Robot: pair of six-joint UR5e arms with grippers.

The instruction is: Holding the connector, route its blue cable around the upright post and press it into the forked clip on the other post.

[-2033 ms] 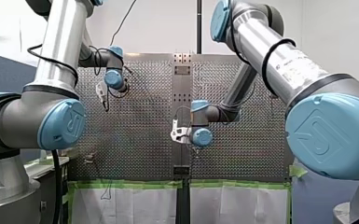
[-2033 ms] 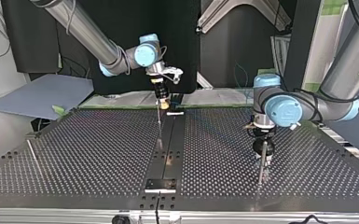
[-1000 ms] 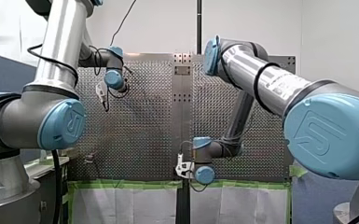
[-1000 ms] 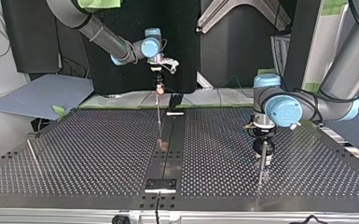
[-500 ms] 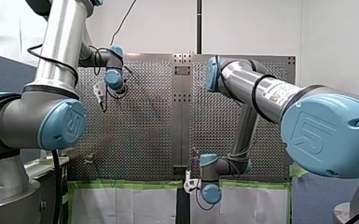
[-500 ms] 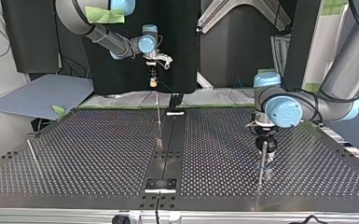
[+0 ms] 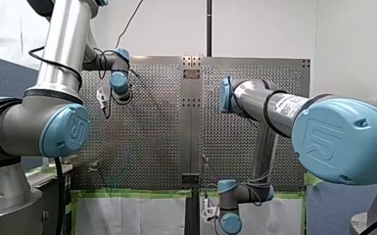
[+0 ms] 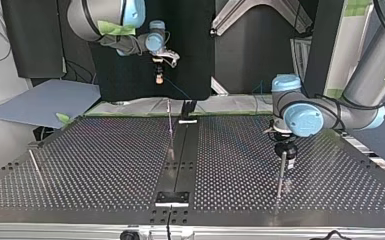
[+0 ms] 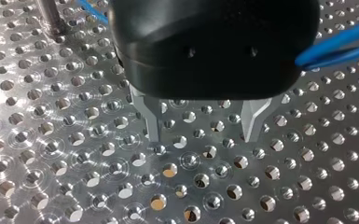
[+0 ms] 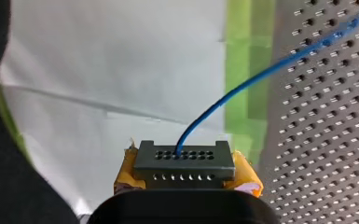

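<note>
- The perforated table (image 8: 105,165) carries a thin post (image 8: 170,131) near its middle strip.
- My left gripper (image 9: 201,123) hangs over the table, metal fingers spread apart, holding nothing.
- My right gripper (image 10: 185,173) sits past the table's edge, yellow pads clamped on the connector (image 10: 184,157).
- The blue cable (image 10: 242,86) runs from the connector out over the table.

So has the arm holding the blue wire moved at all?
Yes. My right gripper, holding the connector, pulled back down the front view, past the green tape.
</note>
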